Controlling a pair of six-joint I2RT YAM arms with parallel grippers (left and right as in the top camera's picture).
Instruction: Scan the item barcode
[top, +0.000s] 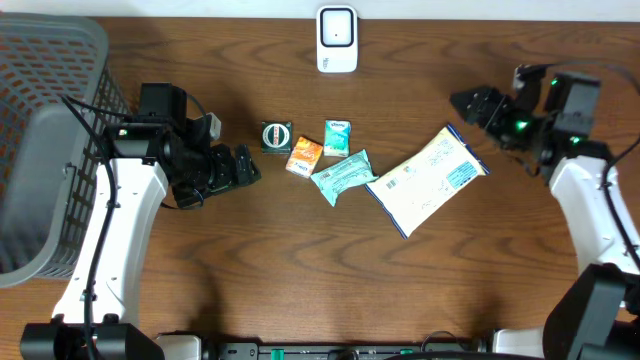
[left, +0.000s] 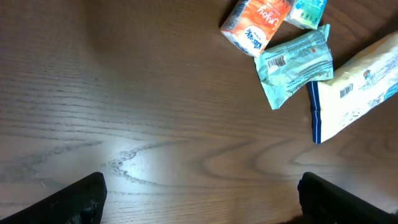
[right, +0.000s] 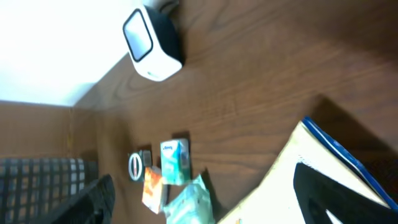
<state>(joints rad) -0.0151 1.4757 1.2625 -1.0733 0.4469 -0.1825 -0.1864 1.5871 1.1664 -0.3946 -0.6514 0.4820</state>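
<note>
Step in hand: no item is held; the large white-and-blue pouch (top: 428, 180) lies flat on the tabletop (top: 300, 260), just right of the smaller items. By my reading it has been set down, or not yet picked up; the frames alone don't say which.
Scanner: white barcode scanner (top: 337, 39) stands at the far edge of the tabletop, centre, well apart from every item.
Right pincer: right pincer (top: 478, 105) hovers beside the pouch's upper right corner, fingers apart, nothing between them.
Left pincer: left pincer (top: 240, 168) sits left of the item cluster, fingers wide apart, empty, well above bare wood.
Item cluster: orange packet (top: 304, 156), small teal box (top: 337, 137), crumpled teal wrapper (top: 343, 175) and a square dark box (top: 275, 136), all close together between the left pincer and the pouch.
Next move, judged: choose one item, close on it, lift and turn its barcode toward the scanner's face. The flat pouch offers little edge to grip.
Overhead only: both arms, the whole layout.
Left wrist only: a printed barcode on the teal wrapper, facing up; the scanner is out of frame.
Right wrist only: the scanner's face seen at an angle, with the pouch's blue edge close below; image soft.
</note>
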